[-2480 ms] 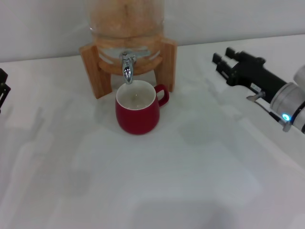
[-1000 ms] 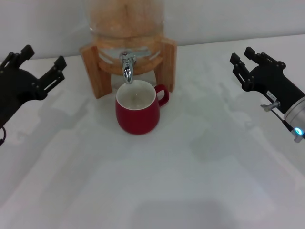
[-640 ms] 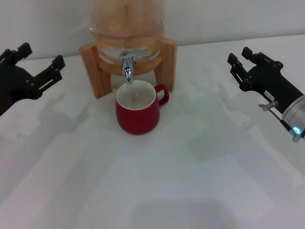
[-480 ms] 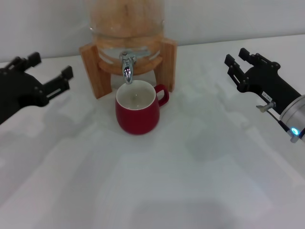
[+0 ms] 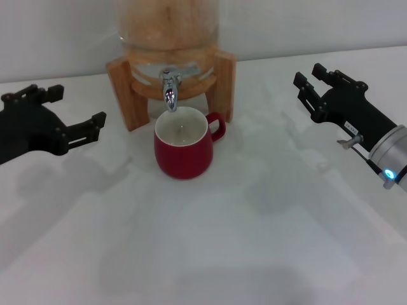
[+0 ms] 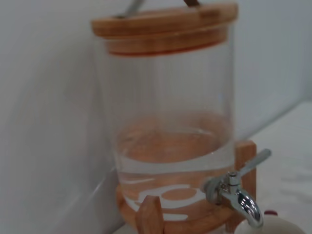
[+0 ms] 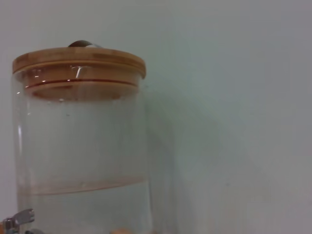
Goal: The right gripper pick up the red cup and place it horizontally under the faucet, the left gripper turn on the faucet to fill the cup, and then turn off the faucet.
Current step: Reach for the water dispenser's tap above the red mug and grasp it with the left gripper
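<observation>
The red cup (image 5: pixel 184 149) stands upright on the white table, right under the chrome faucet (image 5: pixel 170 91), its handle toward the right. The faucet sticks out of a glass water jar (image 5: pixel 168 25) on a wooden stand (image 5: pixel 124 95). In the left wrist view the faucet (image 6: pixel 236 191) shows with its lever tilted up. My left gripper (image 5: pixel 73 114) is open and empty, left of the cup and apart from it. My right gripper (image 5: pixel 311 86) is open and empty, well right of the stand. A bit of the cup's rim (image 6: pixel 280 226) shows in the left wrist view.
The jar has a wooden lid (image 6: pixel 165 22) and holds water in its lower part (image 7: pixel 83 204). A pale wall runs behind the stand. The white table (image 5: pixel 222 241) spreads in front of the cup.
My left gripper has come into view from the left and moved right toward the cup and faucet. My right gripper has shifted a little right. The cup has not moved.
</observation>
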`<state>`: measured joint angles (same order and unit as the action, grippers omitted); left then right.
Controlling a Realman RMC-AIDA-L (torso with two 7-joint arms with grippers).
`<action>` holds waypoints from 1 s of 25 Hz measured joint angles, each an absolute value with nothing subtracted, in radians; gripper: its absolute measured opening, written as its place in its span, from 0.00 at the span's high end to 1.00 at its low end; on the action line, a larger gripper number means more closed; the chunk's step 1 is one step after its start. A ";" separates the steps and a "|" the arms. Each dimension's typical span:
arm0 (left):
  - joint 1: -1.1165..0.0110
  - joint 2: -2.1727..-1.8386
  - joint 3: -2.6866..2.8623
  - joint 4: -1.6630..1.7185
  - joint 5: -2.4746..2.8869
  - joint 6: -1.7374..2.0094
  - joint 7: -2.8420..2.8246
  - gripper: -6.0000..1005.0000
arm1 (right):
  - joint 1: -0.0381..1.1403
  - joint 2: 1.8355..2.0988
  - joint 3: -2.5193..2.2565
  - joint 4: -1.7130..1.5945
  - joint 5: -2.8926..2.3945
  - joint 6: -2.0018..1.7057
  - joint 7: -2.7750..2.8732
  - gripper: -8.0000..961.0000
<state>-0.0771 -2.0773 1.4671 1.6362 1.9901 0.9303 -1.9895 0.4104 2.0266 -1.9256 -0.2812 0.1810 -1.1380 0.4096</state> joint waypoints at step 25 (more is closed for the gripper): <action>-0.367 -2.058 1.351 1.637 2.207 1.202 -1.818 0.16 | 0.404 2.028 -1.978 -0.285 0.187 -1.137 0.455 0.59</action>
<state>-0.3675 -2.0578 1.3509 1.6372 2.2070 1.2025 -1.8179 0.4040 2.0280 -1.9775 -0.2849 0.1871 -1.1367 0.4550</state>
